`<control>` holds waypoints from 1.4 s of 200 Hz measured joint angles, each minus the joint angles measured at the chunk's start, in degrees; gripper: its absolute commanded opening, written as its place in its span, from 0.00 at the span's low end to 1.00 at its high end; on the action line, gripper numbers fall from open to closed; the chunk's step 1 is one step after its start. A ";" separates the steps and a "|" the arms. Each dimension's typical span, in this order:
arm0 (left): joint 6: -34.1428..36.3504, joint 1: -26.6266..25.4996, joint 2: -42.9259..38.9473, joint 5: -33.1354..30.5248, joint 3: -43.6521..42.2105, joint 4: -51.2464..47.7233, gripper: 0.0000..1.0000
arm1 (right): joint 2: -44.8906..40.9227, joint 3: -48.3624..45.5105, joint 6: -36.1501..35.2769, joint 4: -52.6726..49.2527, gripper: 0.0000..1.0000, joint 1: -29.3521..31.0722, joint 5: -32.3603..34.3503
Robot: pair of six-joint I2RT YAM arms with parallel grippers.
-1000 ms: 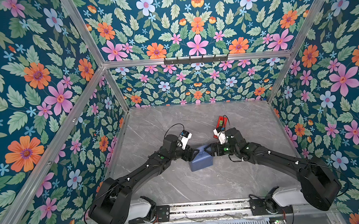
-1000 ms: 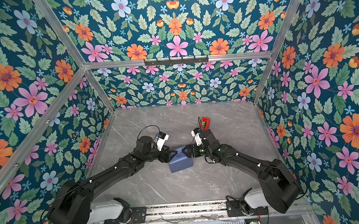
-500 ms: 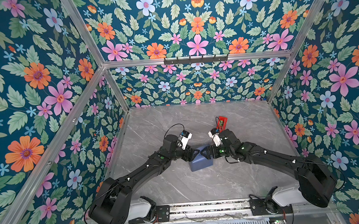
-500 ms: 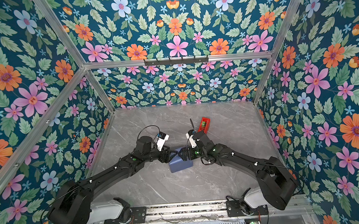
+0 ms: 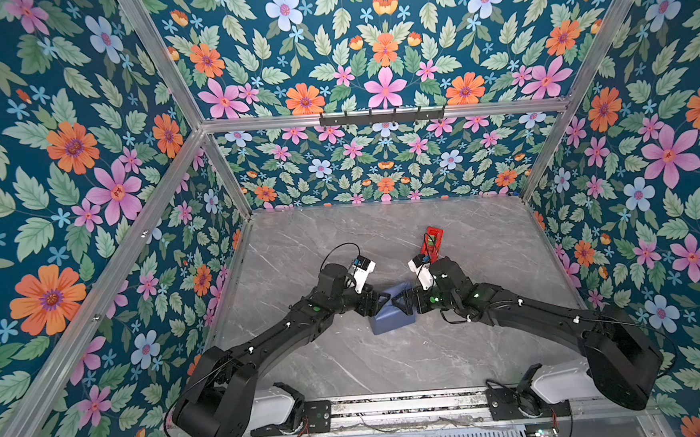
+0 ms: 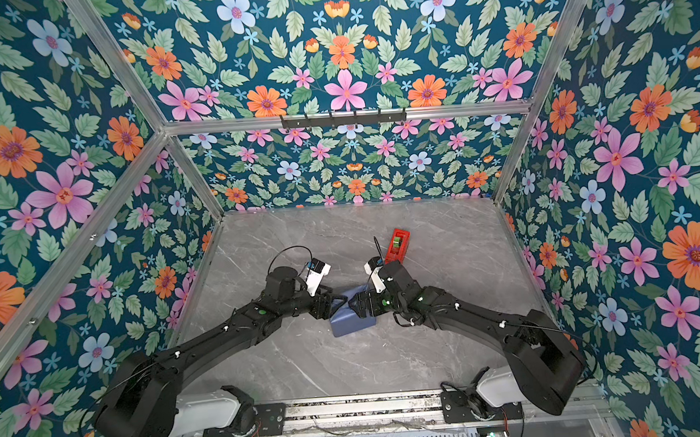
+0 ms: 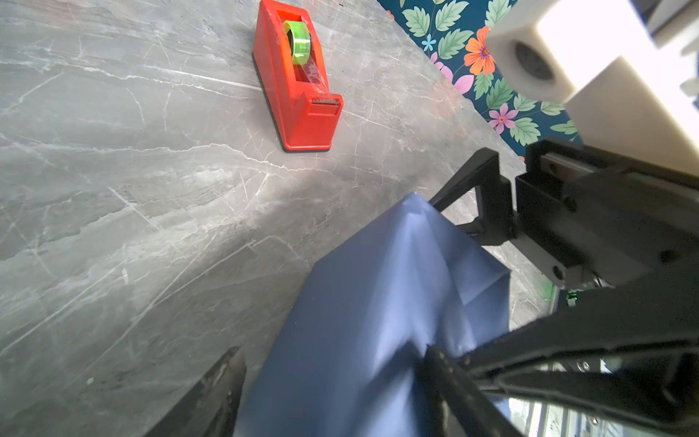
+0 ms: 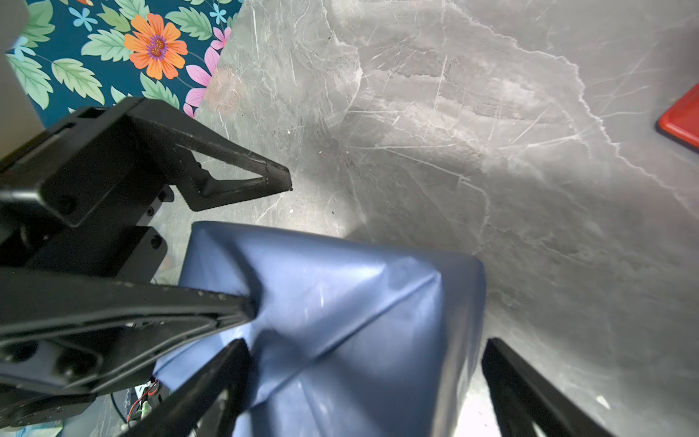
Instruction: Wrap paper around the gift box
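Your left gripper (image 5: 377,302) is at the left end of the parcel with its jaws apart. In the right wrist view one of its fingers (image 8: 242,304) presses into a fold of the paper (image 8: 340,302), while the other hangs free above the table (image 5: 390,362). It is pushing, not pinching.

In both top views the paper sits in the middle of the table, between the two grippers, as a compact slate-blue block (image 6: 352,321). The gift box must be inside it, because no olive green shows in any view. The main wrap over the top and long sides looks done. The end nearer the left gripper is gathered into creased diagonal folds that rise to a peak, so that flap looks tucked but not flattened. I cannot see any tape on the paper.

Your right gripper (image 5: 401,303) is at the right end, its jaws spread wide with the parcel between them. Its own wrist view shows a finger at each side of the block, and whether they bear on it is unclear, so treat it as unclamped.

Behind the right gripper stands the red tape dispenser (image 6: 397,243), well apart from the parcel.

By my reading you are late in the job. You have yet to press the end flaps flat and fix them, probably with tape.
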 measured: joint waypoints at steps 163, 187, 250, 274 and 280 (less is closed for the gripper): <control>-0.09 0.04 0.07 -0.68 -0.04 0.37 0.76 | -5.46 -0.11 0.39 -4.07 0.96 -1.44 -3.50; -0.26 0.04 0.07 -0.66 0.07 0.17 0.76 | -8.15 -0.02 0.39 -5.46 0.96 -4.83 -4.37; -0.81 0.04 0.04 -0.39 0.70 -1.29 0.75 | -10.21 0.15 4.33 -9.90 0.91 -16.76 -7.43; -1.62 0.04 0.07 -0.42 0.70 -1.51 0.75 | -8.59 0.13 7.93 -9.88 0.86 -23.93 -9.38; -1.70 0.04 0.07 -0.42 0.70 -1.51 0.75 | -7.74 0.70 8.28 -10.05 0.85 -24.92 -9.90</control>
